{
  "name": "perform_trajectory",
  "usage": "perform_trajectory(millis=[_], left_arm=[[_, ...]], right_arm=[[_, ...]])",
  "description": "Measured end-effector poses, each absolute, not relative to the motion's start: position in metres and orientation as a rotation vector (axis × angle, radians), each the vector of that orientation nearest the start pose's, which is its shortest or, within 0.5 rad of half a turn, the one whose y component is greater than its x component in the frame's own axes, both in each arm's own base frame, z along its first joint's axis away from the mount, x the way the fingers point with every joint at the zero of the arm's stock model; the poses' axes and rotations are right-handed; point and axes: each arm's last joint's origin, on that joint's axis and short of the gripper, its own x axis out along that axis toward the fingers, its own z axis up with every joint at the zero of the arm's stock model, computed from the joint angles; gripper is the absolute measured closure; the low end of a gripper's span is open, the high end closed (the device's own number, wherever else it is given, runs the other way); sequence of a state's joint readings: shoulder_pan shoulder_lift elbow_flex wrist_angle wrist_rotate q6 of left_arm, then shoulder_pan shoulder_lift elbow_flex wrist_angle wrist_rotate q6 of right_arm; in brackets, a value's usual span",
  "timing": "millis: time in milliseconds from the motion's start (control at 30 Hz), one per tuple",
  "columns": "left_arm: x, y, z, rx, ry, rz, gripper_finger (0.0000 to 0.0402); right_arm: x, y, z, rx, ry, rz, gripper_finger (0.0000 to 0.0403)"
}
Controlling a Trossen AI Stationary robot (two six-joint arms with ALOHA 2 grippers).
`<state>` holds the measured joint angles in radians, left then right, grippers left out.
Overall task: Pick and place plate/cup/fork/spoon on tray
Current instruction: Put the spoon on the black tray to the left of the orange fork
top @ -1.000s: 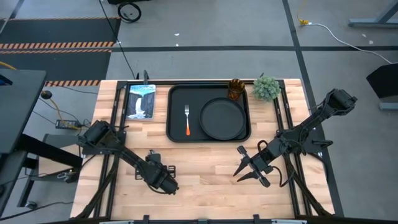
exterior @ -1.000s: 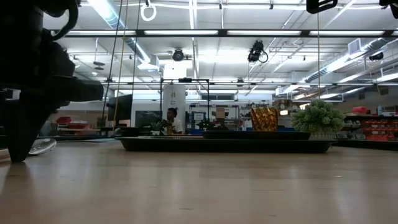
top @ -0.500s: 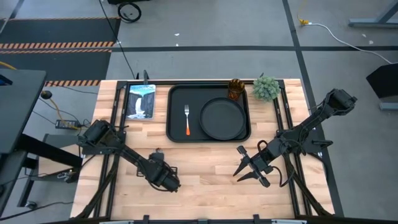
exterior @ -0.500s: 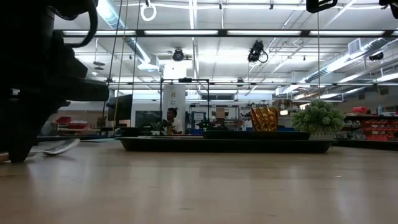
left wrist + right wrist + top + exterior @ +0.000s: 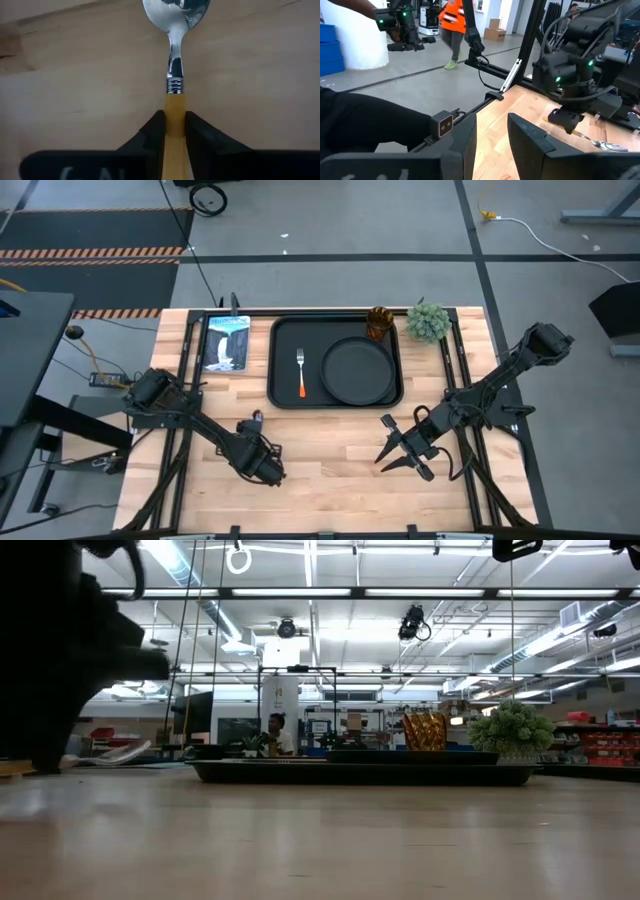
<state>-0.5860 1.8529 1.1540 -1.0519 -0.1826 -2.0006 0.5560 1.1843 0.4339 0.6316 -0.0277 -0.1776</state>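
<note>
The spoon [image 5: 175,60], silver bowl and orange handle, is at the near left of the table, its bowl [image 5: 257,419] sticking out toward the far edge. My left gripper [image 5: 260,452] points down over it and is shut on its handle. The fork [image 5: 300,375] and the round black plate [image 5: 358,370] lie on the black tray [image 5: 285,330]. The amber cup [image 5: 378,323] stands at the tray's far right corner. My right gripper [image 5: 392,448] waits open above the near right of the table, nothing between its fingers. My left gripper pinches the orange handle [image 5: 175,107] between its two fingers, just behind the metal collar. The fingers come from above, pointing steeply down, and lie across the handle. The bowl end [image 5: 125,752] is tipped up off the table; the handle's rear end sticks out past the gripper.
A green potted plant [image 5: 428,322] stands just right of the cup, and a blue-white picture card [image 5: 226,342] lies left of the tray. Bare wood stretches between the two grippers along the near half of the table [image 5: 330,450].
My left gripper has shut on the spoon's handle, rolled a little and risen slightly. The spoon has turned with it, and its bowl end, which lay on the table, now stands tipped up clear of the wood.
</note>
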Motion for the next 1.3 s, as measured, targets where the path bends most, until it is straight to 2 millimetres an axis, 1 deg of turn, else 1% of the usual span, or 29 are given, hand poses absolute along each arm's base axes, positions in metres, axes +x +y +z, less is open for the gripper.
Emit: perform_trajectory(millis=[200,300,400,533,733,900,1100,1300], left_arm=[[0.255,-0.155,0.16,-0.871,1.113,1.251,0.0338],[0.259,-0.144,0.165,-0.868,1.094,1.261,0.0335],[0.266,-0.128,0.169,-0.874,1.091,1.268,0.0336],[0.278,-0.098,0.171,-0.859,1.091,1.285,0.0335],[0.296,-0.042,0.177,-0.852,1.082,1.268,0.0332],[0.301,0.001,0.186,-0.867,1.05,1.247,0.033],[0.306,0.041,0.19,-0.92,0.998,1.204,0.033],[0.311,0.078,0.192,-0.959,0.905,1.181,0.0329]], right_arm=[[0.201,0.126,0.213,-0.205,0.067,0.592,0.0286],[0.201,0.126,0.213,-0.206,0.067,0.592,0.0286],[0.201,0.126,0.214,-0.206,0.061,0.592,0.0286],[0.201,0.126,0.213,-0.208,0.062,0.592,0.0286],[0.201,0.126,0.213,-0.21,0.067,0.593,0.0286],[0.201,0.126,0.213,-0.214,0.067,0.593,0.0286],[0.201,0.125,0.213,-0.214,0.062,0.584,0.0286],[0.201,0.125,0.214,-0.216,0.059,0.583,0.0286]])
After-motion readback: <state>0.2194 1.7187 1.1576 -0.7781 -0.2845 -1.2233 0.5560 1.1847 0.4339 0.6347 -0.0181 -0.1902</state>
